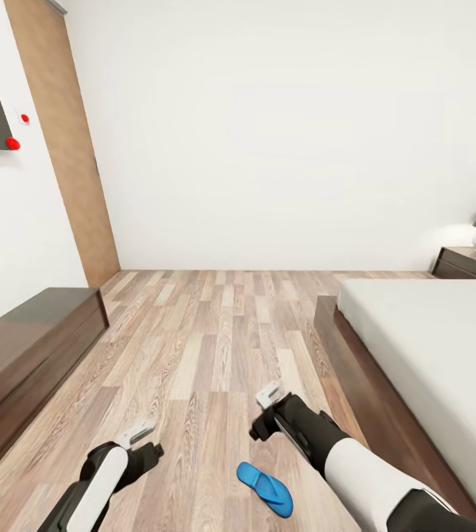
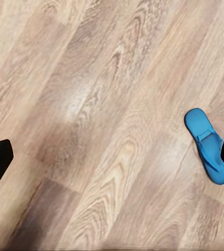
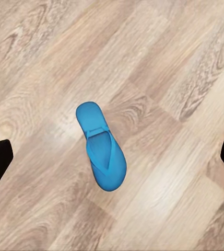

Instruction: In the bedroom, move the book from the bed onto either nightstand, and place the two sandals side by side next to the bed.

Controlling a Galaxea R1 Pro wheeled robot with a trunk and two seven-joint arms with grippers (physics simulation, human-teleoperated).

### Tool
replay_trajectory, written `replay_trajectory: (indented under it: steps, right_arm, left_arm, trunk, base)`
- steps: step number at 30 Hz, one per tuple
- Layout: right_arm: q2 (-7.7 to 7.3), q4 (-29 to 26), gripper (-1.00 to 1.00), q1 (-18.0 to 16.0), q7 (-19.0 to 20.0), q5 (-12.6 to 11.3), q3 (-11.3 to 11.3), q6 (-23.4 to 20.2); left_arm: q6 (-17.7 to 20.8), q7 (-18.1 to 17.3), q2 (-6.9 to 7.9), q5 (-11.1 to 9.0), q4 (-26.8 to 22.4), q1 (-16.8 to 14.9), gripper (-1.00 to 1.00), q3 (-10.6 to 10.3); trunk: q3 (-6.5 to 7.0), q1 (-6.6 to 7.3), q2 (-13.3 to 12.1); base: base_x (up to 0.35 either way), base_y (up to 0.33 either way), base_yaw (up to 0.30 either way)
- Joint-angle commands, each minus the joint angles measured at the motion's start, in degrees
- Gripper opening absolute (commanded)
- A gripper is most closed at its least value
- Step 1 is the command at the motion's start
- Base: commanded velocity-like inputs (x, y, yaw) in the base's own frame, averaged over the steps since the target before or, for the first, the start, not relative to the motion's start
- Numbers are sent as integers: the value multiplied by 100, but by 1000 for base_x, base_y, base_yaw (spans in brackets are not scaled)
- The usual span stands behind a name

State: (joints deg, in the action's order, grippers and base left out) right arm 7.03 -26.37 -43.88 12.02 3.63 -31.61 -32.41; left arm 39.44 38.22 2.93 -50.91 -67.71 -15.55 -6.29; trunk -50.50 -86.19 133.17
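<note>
Hovering both open, empty grippers above one blue sandal (image 1: 264, 488) on the floor (image 1: 194, 355).
It lies diagonally between my arms, near the bed (image 1: 430, 347) frame; open floor stretches ahead.

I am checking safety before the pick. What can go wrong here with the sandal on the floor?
The sandal lies flat on the wood floor, so the open right gripper may scrape the boards or push it away. The bed frame is close beside the right arm and could be bumped.
</note>
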Motion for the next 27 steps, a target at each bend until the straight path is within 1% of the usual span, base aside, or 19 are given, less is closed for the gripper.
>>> replay_trajectory:
  steps: [1, 4, 10, 13, 22, 23, 27]
  right_arm:
    - [-2, -41, 100, -4, 30, 73, -14, 7]
    - [-2, -69, 100, -4, 30, 169, -14, 104]
    - [-2, -69, 100, -4, 30, 362, -14, 296]
    - [-2, -69, 100, -4, 30, 388, -14, 393]
    - [-2, -69, 100, -4, 30, 388, -14, 682]
    - [31, -62, 100, -8, 52, 354, -31, 647]
    - [158, 27, 100, -75, 105, 217, -57, 518]
  left_arm:
    - [31, 93, 6, -59, -40, 29, 100, 18]
    - [53, 179, 6, -59, -136, 126, 100, 114]
    - [53, 179, 6, -59, -329, 318, 100, 307]
    - [53, 179, 6, -59, -425, 415, 100, 394]
    - [53, 179, 6, -59, -713, 704, 100, 394]
    - [20, 146, 38, -61, -745, 669, 100, 361]
    - [-110, 18, 159, -61, -614, 540, 100, 232]
  trunk:
    - [-6, 1, 3]
    - [-6, 1, 3]
    - [-6, 1, 3]
    - [-6, 1, 3]
    - [-6, 1, 3]
    - [-6, 1, 3]
    - [-6, 1, 3]
  base:
    - [0, 0, 0]
    - [0, 0, 0]
    - [0, 0, 0]
    - [0, 0, 0]
    - [0, 0, 0]
    - [22, 0, 0]
    - [130, 0, 0]
